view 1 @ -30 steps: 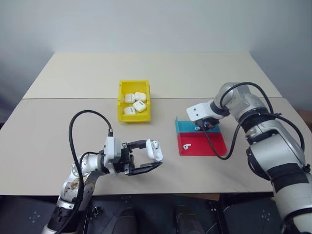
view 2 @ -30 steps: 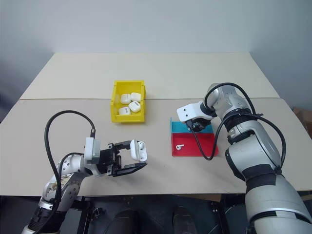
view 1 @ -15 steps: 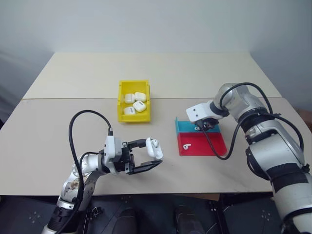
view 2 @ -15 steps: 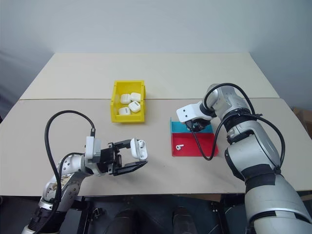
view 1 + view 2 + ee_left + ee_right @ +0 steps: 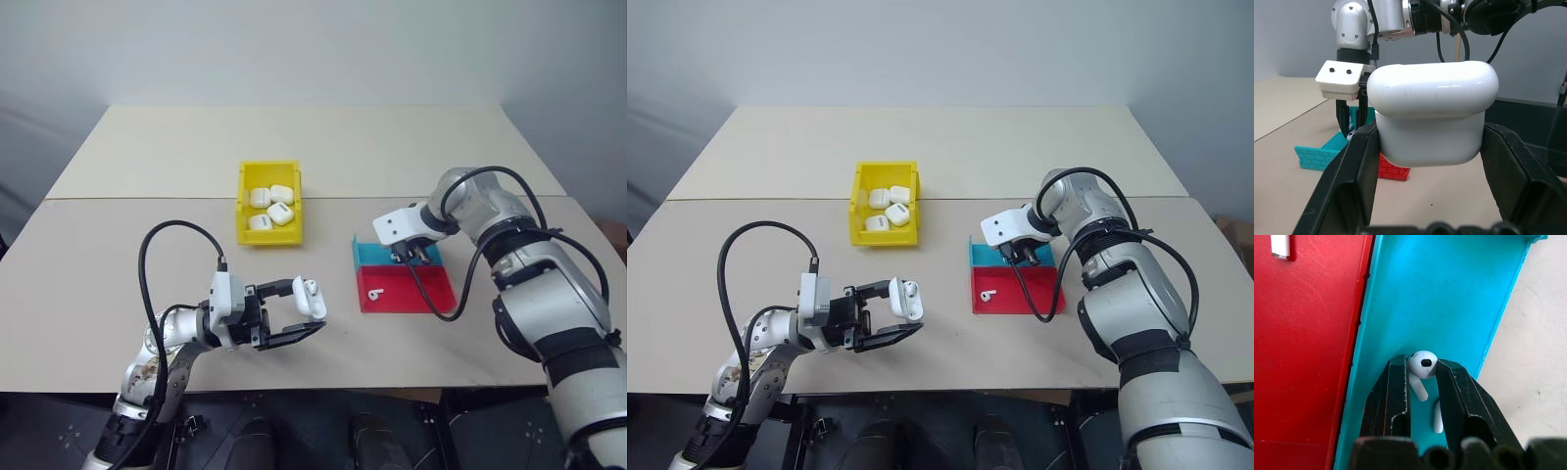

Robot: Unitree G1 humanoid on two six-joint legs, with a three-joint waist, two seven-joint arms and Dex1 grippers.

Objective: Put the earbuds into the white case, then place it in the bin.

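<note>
Spanning most of the head views, a beige table (image 5: 147, 245) is seen with a seam running across its middle. Right of centre on it, a shallow tray (image 5: 431, 292) is set, its far compartment blue and its near compartment red. Up and left of centre, the yellow bin (image 5: 244, 217) is placed upright on the table, and several closed white cases (image 5: 270, 207) are lying inside it, close together.

At the lower left of the left eye view, the left gripper (image 5: 299, 311) is held above the table's near edge, pointing toward the tray. Its two black fingers are pressed against the sides of the white case (image 5: 1432, 117), which is pinched upright between them with its lid open.

At the centre right, the right gripper (image 5: 412, 255) is pointed steeply down into the blue compartment. In the right wrist view, its fingers (image 5: 1396, 391) are drawn close on either side of one earbud (image 5: 1421, 369), whose head is touched by both tips; its stem is seen in the narrow gap between them. A second small white piece (image 5: 1437, 417) is visible beside the inner face of one finger, too hidden to identify. Another earbud (image 5: 376, 293) is lying loose in the red compartment, well apart from the gripper.
</note>
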